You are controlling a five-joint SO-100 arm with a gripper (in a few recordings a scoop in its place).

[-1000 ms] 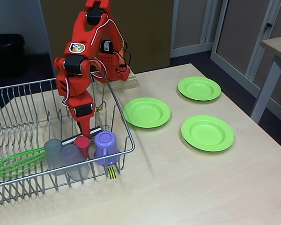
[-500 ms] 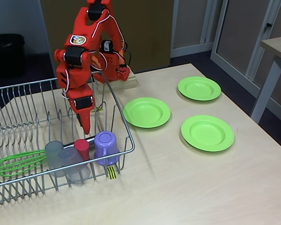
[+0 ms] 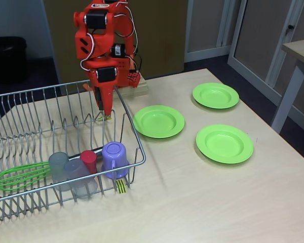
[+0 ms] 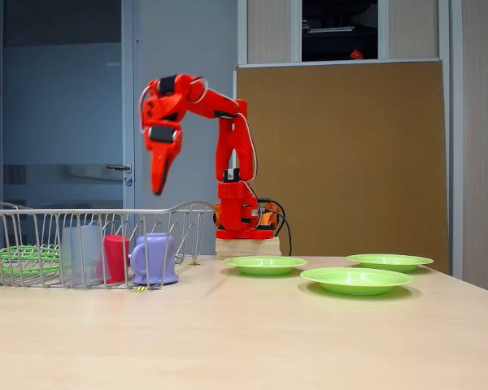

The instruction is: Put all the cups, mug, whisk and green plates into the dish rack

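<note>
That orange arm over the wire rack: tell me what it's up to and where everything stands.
The orange arm's gripper hangs above the silver wire dish rack, holding nothing; I cannot tell how its jaws stand. In the rack are the green-looped whisk, two translucent grey tumblers, the small red tumbler and the lilac handled mug, upside down. The three round lime-green plates lie on the table to the right of the rack in a fixed view, untouched.

Lime-green plates (image 3: pixel 158 121) lie on the pale wood bench (image 3: pixel 202 202). The silver dish rack (image 3: pixel 20 136), with its yellow-black striped tag (image 3: pixel 121 186), holds a lilac mug (image 3: pixel 114 158), a red cup (image 3: pixel 89 160) and a green whisk (image 3: pixel 17 175).
</note>
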